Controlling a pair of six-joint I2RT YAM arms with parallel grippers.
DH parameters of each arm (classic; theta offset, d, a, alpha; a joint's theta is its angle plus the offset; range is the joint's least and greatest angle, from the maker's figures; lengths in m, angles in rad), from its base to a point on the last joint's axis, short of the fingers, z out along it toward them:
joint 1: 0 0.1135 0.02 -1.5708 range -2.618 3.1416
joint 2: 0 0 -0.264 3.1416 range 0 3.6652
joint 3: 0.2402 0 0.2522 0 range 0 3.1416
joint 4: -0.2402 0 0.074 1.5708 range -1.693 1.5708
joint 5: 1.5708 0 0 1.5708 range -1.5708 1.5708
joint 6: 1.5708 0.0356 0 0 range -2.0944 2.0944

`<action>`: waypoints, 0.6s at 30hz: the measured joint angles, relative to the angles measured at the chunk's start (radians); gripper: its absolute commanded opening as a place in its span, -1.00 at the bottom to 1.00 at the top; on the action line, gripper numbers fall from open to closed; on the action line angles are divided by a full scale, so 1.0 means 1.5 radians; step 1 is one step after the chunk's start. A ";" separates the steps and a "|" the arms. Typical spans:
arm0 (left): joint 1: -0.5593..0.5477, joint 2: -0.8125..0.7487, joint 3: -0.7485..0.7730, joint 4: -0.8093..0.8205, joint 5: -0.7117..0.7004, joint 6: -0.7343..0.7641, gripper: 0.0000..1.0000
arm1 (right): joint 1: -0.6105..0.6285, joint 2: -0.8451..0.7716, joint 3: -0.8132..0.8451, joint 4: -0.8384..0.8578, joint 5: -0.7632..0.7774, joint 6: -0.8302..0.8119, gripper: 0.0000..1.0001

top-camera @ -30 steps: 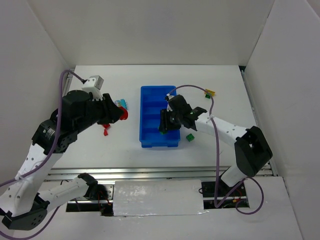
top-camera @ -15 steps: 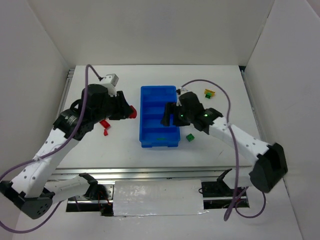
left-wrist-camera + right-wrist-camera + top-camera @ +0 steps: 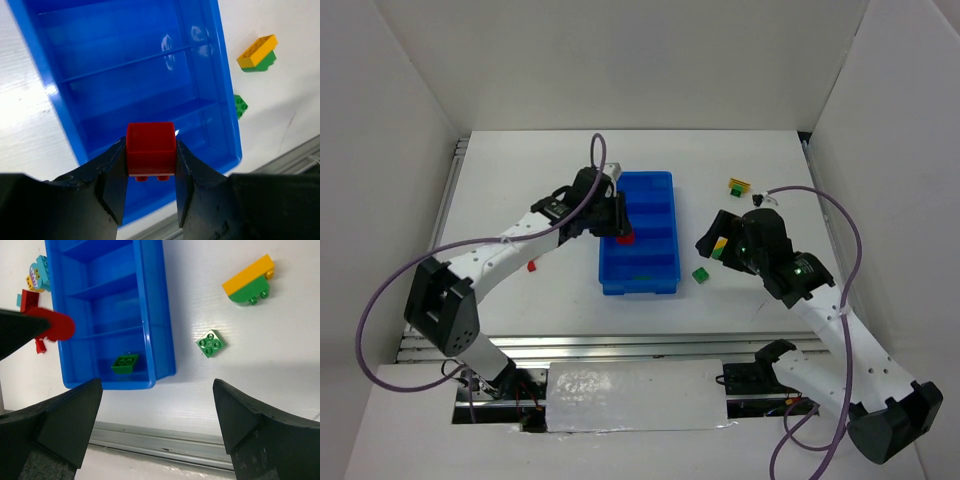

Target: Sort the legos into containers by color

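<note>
**A:** Where's the red brick (image 3: 150,145)?

**B:** Pinched between the fingers of the left gripper (image 3: 150,150), which are drawn in narrow. It hangs over the blue tray (image 3: 640,289) near its left wall. Which compartment is beneath it, I can't tell.

**A:** And the right gripper (image 3: 157,415)?

**B:** Spread wide and holding nothing, above the bare table (image 3: 520,180) between the tray's right wall and the metal rail (image 3: 150,440). A loose green brick (image 3: 210,343) lies there, with a yellow-on-green piece (image 3: 248,281) farther out. Another green brick (image 3: 125,363) sits in the nearest compartment.

**A:** Anything obscured?

**B:** A dark finger partly covers the red pieces (image 3: 29,299) beside the teal piece (image 3: 39,271), and both wrist views cut off the tray's far end
</note>
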 measured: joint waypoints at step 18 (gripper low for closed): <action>-0.006 0.131 0.051 0.076 -0.004 -0.002 0.99 | -0.010 -0.052 -0.033 -0.037 -0.027 -0.012 0.99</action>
